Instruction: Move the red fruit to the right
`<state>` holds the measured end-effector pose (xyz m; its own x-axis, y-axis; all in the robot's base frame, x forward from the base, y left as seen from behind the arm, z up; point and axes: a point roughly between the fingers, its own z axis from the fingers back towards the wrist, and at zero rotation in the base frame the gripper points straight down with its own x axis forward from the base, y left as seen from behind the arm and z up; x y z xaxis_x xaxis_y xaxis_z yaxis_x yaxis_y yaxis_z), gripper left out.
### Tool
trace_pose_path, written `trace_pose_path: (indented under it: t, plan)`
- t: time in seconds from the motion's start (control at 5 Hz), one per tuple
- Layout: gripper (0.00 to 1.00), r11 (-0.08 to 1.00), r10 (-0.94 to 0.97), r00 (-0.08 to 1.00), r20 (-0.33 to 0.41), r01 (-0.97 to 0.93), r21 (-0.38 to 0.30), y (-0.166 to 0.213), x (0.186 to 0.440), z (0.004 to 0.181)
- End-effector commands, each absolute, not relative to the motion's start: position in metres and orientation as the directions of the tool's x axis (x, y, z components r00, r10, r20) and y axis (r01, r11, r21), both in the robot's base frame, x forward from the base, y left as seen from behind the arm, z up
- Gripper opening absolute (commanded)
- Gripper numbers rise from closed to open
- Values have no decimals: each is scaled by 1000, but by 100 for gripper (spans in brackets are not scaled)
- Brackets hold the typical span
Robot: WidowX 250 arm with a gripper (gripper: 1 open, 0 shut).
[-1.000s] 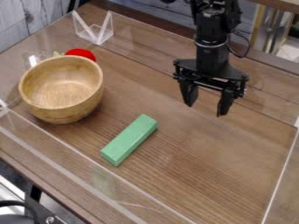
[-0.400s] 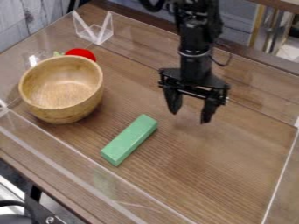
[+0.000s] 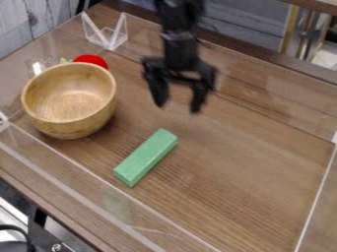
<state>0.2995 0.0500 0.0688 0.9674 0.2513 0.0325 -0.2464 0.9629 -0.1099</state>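
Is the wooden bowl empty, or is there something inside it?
Empty. The wooden bowl shows only its bare inner surface. The red fruit lies outside, behind the bowl's far rim.

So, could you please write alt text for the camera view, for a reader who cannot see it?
A black robot gripper, open and pointing down, hangs above a wooden table. To its left stands a round wooden bowl with a small red fruit behind it; a flat green rectangular block lies nearer the viewer.
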Motion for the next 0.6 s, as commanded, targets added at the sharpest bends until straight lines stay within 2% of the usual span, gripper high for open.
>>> trace_pose_path:
  t: [0.0,0.2,0.4]
  plan:
    - [0,935,349,927,140,-334,-119,95,302,107]
    - [100,899,434,887,158,-417,-131,134,293,117]
    - [100,879,476,864,167,-459,-133,171,293,111]
